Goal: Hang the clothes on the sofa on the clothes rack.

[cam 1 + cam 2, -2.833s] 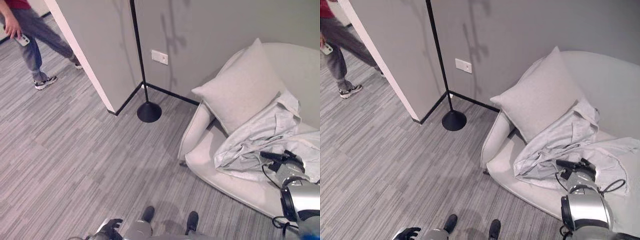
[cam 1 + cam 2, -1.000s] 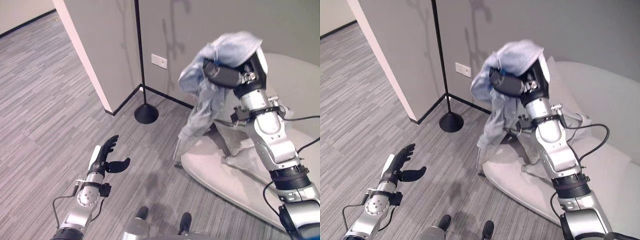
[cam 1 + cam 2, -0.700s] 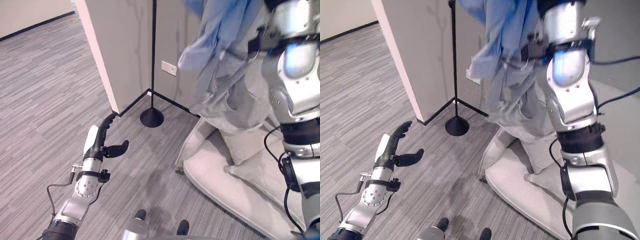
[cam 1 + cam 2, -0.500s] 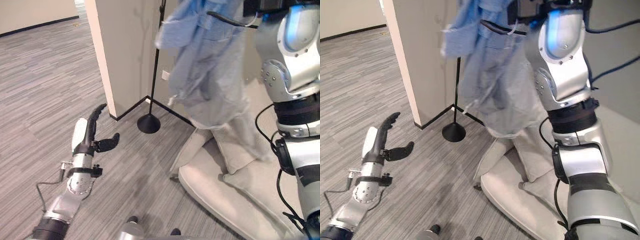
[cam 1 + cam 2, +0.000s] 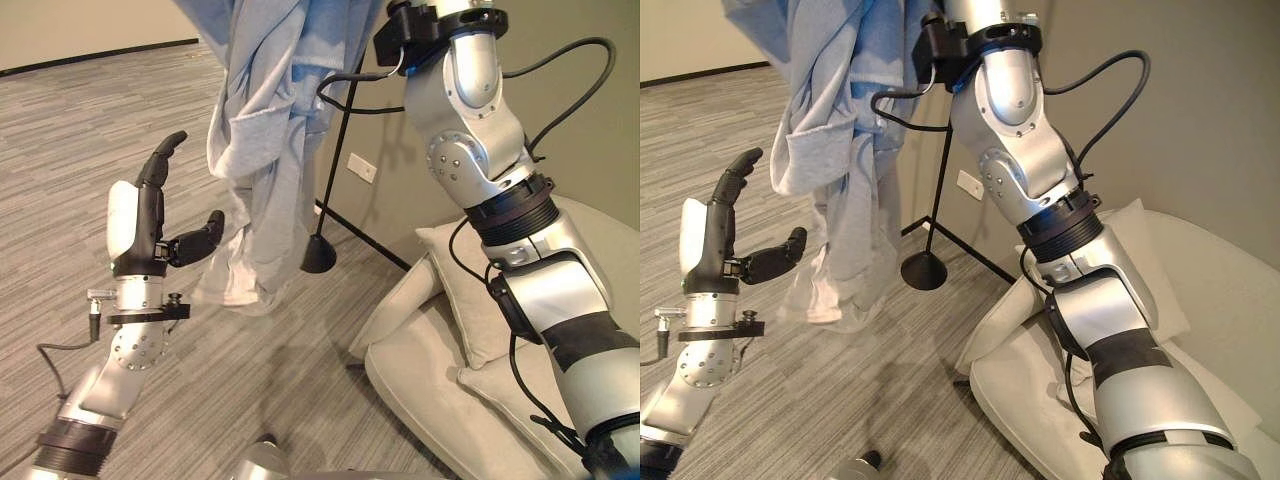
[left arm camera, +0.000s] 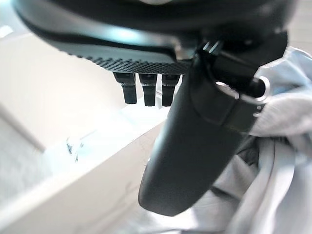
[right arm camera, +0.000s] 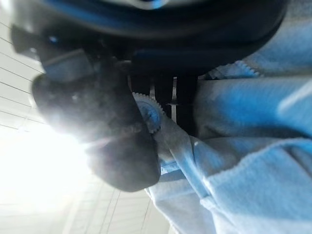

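Right wrist view: right hand [image 7: 122, 141] fingers are clamping the light blue garment [image 5: 262, 130], which is hanging high beside the clothes rack [image 5: 322, 240], off the sofa [image 5: 450, 380]. Left hand [image 5: 150, 225] fingers are spreading released just beside the garment.

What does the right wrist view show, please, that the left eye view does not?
The right wrist view shows the right hand, thumb and fingers pinching a fold of the garment. The left eye view shows the left hand open beside the hanging cloth, the rack behind it, and the sofa with its pillow. Both show the pale blue garment.
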Motion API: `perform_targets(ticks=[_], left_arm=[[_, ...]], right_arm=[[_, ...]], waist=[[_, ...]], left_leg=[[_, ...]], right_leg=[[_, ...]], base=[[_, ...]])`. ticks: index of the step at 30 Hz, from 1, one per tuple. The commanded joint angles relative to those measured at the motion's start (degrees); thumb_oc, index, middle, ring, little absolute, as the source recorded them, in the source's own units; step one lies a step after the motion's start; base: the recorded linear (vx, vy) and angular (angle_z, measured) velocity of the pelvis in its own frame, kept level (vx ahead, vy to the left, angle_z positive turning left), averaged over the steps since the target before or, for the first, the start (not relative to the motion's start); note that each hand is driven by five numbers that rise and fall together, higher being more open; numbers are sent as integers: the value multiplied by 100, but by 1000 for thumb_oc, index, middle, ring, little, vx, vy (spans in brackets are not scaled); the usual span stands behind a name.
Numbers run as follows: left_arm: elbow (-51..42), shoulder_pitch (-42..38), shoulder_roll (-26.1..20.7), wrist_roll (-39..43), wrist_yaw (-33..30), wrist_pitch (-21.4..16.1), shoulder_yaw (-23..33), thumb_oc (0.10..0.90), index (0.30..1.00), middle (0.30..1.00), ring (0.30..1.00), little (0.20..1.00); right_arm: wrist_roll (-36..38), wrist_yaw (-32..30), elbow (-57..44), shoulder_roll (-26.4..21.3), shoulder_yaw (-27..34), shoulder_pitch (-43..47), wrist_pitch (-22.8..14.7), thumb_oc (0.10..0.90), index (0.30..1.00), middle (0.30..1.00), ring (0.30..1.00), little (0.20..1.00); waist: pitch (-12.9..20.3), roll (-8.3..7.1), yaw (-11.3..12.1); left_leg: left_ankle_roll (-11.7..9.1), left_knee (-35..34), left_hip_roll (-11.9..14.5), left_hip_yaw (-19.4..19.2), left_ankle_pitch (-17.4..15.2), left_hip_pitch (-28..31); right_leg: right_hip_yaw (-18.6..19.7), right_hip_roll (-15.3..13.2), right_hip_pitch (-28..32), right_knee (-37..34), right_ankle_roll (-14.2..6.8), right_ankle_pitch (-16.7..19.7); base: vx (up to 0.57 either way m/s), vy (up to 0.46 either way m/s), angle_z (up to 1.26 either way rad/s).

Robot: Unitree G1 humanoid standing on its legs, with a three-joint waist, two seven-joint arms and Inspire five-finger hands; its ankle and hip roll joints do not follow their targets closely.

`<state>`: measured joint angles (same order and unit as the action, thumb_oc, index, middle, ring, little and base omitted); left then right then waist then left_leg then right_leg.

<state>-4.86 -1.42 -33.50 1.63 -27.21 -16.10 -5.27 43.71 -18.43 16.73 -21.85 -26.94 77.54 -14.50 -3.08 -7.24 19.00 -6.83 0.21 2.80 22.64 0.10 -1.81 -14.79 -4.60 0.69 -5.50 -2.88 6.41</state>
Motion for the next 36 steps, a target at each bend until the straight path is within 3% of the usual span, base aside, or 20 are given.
perform_targets(ticks=[1, 8, 13, 16, 19, 21, 25, 32, 33, 34, 36], left_arm=[[-153, -495, -67, 833, 382, -657, -252, 800, 900, 900, 900, 900], [1134, -709, 787, 2001, 724, -510, -902, 800, 900, 900, 900, 900], [2106, -1269, 1078, 1844, 308, -417, -936, 800, 900, 900, 900, 900], [2631, -1652, 966, 1265, -303, -280, -518, 800, 900, 900, 900, 900], [2712, -1715, 882, 803, -778, -127, -212, 800, 900, 900, 900, 900], [2562, -1621, 672, 72, -1303, 55, 131, 800, 900, 900, 900, 900], [2465, -1406, 450, -496, -1831, 216, 489, 800, 900, 900, 900, 900], [2573, -1366, 287, -759, -2294, 396, 761, 800, 900, 900, 900, 900], [2536, -1358, 264, -795, -2370, 420, 826, 718, 778, 778, 778, 778], [2441, -1349, 183, -943, -2484, 467, 924, 400, 300, 300, 300, 300], [2364, -1333, 141, -992, -2518, 453, 965, 400, 300, 300, 300, 300]], right_arm=[[125, 78, -132, -27, -99, 1075, -477, 400, 300, 300, 300, 300], [358, 213, -544, 466, -257, 1205, -599, 400, 300, 300, 300, 300], [1060, 608, -1136, 536, -299, 954, -867, 400, 300, 300, 300, 300], [1632, 1142, -2024, 23, -333, 522, -1112, 400, 300, 300, 300, 300], [1710, 1303, -2553, -304, -178, 164, -1227, 400, 300, 300, 300, 300], [1717, 1432, -2961, -668, 111, -314, -1397, 400, 300, 300, 300, 300], [1745, 1444, -3207, -960, 248, -674, -1462, 400, 300, 300, 300, 300], [1868, 1516, -3500, -1173, 173, -926, -1506, 400, 300, 300, 300, 300], [1843, 1515, -3567, -1210, 182, -978, -1504, 400, 300, 300, 300, 300], [1839, 1546, -3666, -1275, 208, -1120, -1500, 400, 300, 300, 300, 300], [1848, 1567, -3685, -1312, 206, -1189, -1500, 400, 300, 300, 300, 300]], waist=[[775, 45, -68], [717, 43, -257], [733, 29, -488], [754, 21, -678], [769, 26, -742], [757, 18, -808], [758, -37, -864], [761, -79, -955], [761, -83, -964], [763, -93, -981], [764, -103, -984]], left_leg=[[-61, -521, 204, 9, 152, -44], [-34, -521, 184, -154, 142, 8], [-39, -521, 202, -312, 112, 73], [-46, -521, 239, -450, 76, 117], [-48, -521, 264, -509, 42, 152], [-38, -521, 298, -571, 3, 183], [-25, -521, 359, -696, -42, 239], [-25, -521, 421, -800, -63, 287], [-22, -521, 426, -811, -67, 287], [-20, -521, 443, -837, -75, 295], [-17, -521, 442, -848, -79, 297]], right_leg=[[172, -634, 785, 71, -543, -689], [309, -694, 740, 72, -570, -614], [451, -718, 696, 78, -584, -606], [565, -725, 631, 87, -598, -608], [633, -727, 597, 88, -601, -610], [728, -715, 548, 87, -609, -609], [870, -698, 492, 90, -612, -590], [990, -661, 465, 89, -601, -593], [1003, -657, 458, 87, -602, -596], [1030, -656, 450, 86, -606, -597], [1047, -652, 441, 86, -607, -595]], base=[[-7, -1, 6], [-19, 6, -3], [-12, 17, -20], [2, 20, -20], [12, 12, -23], [8, 4, -20], [-3, -2, -14], [2, -4, -14], [2, 2, -5], [3, 2, -7], [-1, 4, -7]])
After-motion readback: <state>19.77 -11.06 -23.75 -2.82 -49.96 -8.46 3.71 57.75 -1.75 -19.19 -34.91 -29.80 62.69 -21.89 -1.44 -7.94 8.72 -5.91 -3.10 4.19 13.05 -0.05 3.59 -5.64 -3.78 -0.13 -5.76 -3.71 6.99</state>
